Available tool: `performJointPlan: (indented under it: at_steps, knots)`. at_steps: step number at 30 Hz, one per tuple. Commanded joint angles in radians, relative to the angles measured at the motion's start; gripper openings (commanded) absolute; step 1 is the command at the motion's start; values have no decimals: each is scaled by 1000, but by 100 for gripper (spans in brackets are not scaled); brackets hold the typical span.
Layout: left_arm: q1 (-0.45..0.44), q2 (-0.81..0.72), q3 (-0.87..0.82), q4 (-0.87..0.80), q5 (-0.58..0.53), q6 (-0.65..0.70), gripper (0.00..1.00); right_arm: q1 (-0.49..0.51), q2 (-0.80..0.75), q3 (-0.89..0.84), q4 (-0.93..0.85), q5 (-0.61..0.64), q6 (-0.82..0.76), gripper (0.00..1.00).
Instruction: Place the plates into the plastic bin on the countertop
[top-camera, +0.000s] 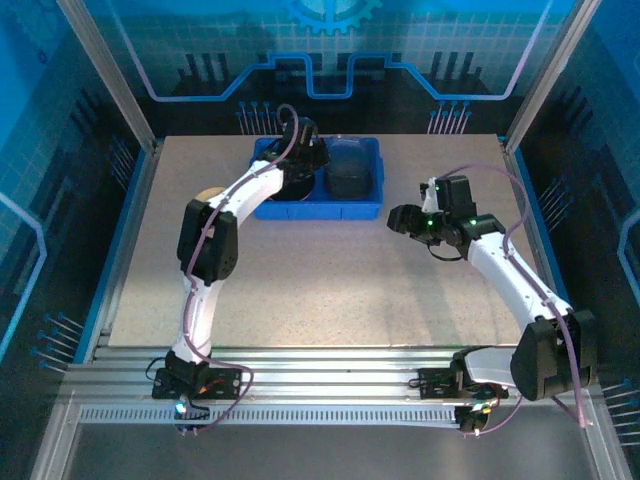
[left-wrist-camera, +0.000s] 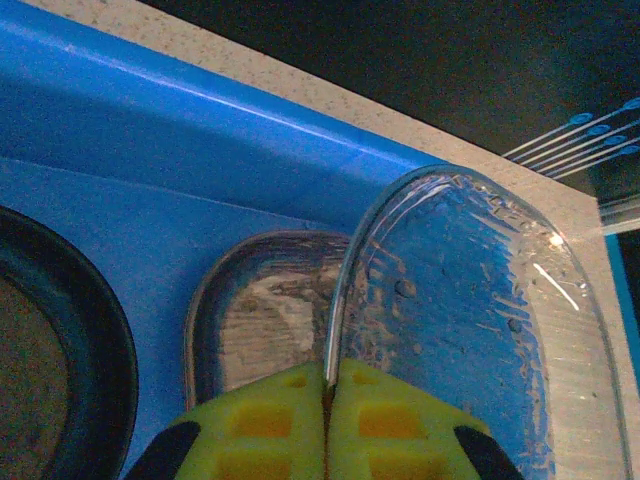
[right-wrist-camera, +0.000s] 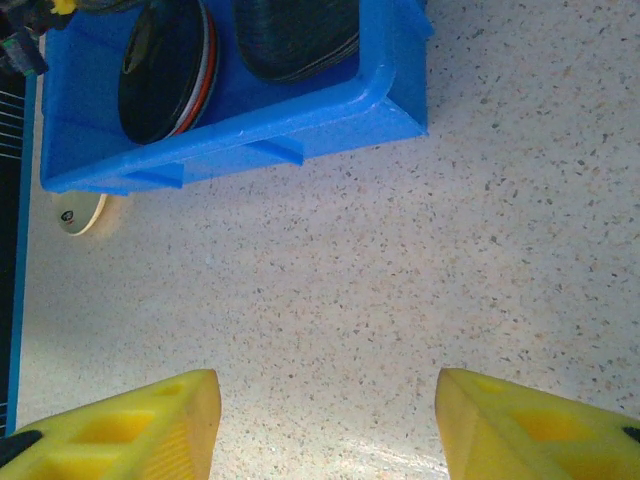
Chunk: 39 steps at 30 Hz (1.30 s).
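My left gripper clamps the rim of a clear plate, slick and likely brittle, over the bin; my right gripper gapes empty

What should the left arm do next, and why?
Probably lower a little and open the left tool: it pinches the clear plate by its rim, held on edge over the blue bin, where other plates already lie.

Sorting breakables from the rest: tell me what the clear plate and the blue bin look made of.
Clear plate: glass or clear plastic, can't tell which; see-through, glossy glints, tiny specks. Blue bin: moulded plastic, smooth semi-gloss, ribbed outer wall.
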<state>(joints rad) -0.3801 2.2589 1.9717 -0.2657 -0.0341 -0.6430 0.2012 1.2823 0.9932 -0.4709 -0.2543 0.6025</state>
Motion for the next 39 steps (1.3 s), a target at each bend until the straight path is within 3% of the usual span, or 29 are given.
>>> performJointPlan:
  at_steps: [1, 14, 19, 22, 34, 39]
  knots:
    - [-9, 47, 71, -97, -87, -43, 0, -20, -30, -18, 2, -8, 0, 60]
    - [-29, 168, 211, -168, -89, -44, 0, -34, -38, -51, 25, -31, 6, 60]
    - [-37, 191, 245, -187, -86, -34, 41, -35, -37, -52, 26, -33, 9, 60]
    - [-39, 191, 252, -192, -86, -24, 59, -35, -36, -51, 31, -35, 14, 60]
    - [-41, 160, 258, -184, -82, 29, 61, -33, -34, -60, 52, -45, 28, 60]
    - [-40, 167, 246, -159, -64, 28, 54, -33, -27, -63, 62, -51, 29, 59]
